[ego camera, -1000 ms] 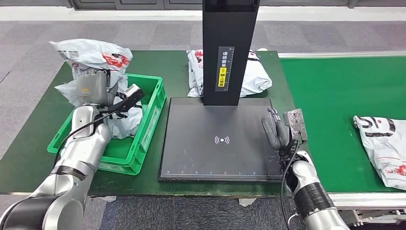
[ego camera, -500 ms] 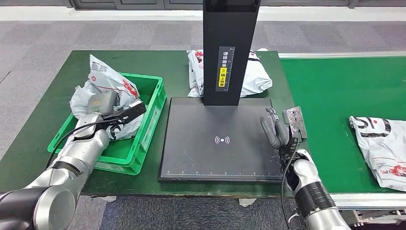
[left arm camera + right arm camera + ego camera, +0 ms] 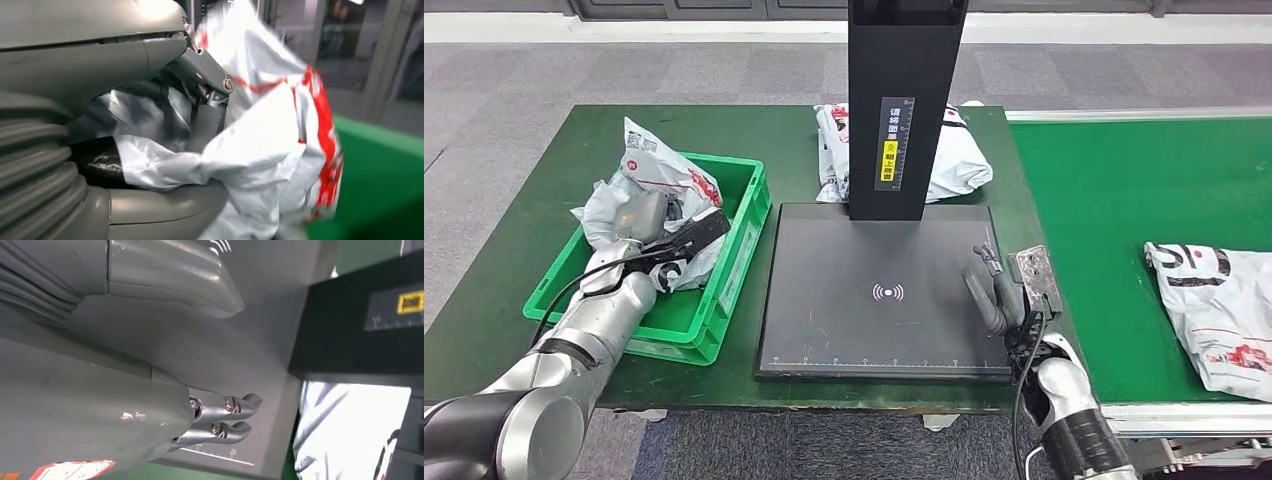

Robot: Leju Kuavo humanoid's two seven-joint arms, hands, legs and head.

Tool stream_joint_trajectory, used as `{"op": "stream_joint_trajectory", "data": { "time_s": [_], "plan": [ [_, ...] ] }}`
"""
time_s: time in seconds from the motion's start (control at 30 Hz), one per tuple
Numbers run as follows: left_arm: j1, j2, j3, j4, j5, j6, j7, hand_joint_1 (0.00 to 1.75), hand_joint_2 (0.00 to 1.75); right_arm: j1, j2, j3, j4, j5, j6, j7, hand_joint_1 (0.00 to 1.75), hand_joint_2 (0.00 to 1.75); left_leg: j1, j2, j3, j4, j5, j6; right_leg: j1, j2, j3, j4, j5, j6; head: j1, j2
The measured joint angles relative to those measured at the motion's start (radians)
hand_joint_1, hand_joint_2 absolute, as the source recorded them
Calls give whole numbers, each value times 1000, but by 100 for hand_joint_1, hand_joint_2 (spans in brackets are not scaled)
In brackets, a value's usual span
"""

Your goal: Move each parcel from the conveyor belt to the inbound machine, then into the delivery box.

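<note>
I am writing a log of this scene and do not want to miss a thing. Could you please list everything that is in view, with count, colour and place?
Parcel: 3, white with red print; one held in the crate, one behind the machine's post, one on the conveyor belt.
Crate: 1, green, on the table left of the machine.
Inbound machine: 1, black, table centre.
Conveyor belt: 1, green, right.
Table: 1, green.
Left hand: grips a parcel.
Right hand: holds nothing, at the machine's right edge.

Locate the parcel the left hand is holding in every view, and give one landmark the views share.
Head view: parcel at left, over the green crate, gripped by the left hand.
Left wrist view: parcel fills the centre, against the fingers.
Right wrist view: not in it.
Shared landmark: the left hand.
</note>
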Motion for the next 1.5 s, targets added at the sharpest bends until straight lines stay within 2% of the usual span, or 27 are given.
{"op": "stream_joint_trajectory", "data": {
  "time_s": [0.1,0.23,0.47,0.7,0.83,0.97,1.17,1.3,1.5],
  "plan": [
    [3,-5,20,-18,126,57,-96,0,0,27,0,-9,-35,16,0,8,0,0,0,0,0,0,0,0,0,0,0,0,0,0,0,0],
    [3,-10,62,-46,273,76,-166,0,0,39,0,-12,-50,26,3,12,0,0,0,1,0,0,0,0,0,1,0,0,0,0,0,0],
    [20,-20,136,-116,612,3,-366,0,0,18,4,-12,-38,35,-24,-26,0,0,0,1,0,0,0,0,0,1,0,0,0,0,0,0],
    [40,-32,139,-152,724,-100,-377,0,0,-19,2,-12,12,39,-28,-41,0,0,0,1,0,0,0,0,0,1,0,0,0,0,0,0],
    [46,-47,132,-159,790,-200,-375,0,0,-36,-5,-12,41,64,-69,-51,0,0,0,1,0,0,0,0,0,1,0,0,0,0,0,0],
    [72,-89,89,-193,872,-322,-370,0,0,-68,-15,-13,90,177,-192,-29,0,175,-1,-1,0,0,0,0,-1,0,0,0,0,0,0,0],
    [123,-169,-46,-251,958,-376,-337,0,0,-160,-37,-23,230,443,-411,19,0,175,-1,-1,-1,1,0,0,-1,0,0,0,1,1,0,0],
    [141,-200,-136,-272,990,-376,-326,0,175,-204,-52,-47,317,512,-443,38,0,175,-1,-1,-1,1,0,0,-2,0,0,0,1,1,0,0],
    [175,-224,-244,-288,1006,-368,-335,0,175,-207,-81,-90,378,601,-498,103,0,175,-1,-3,-1,1,0,1,-1,-1,-1,-1,0,1,0,0]
  ]
}}
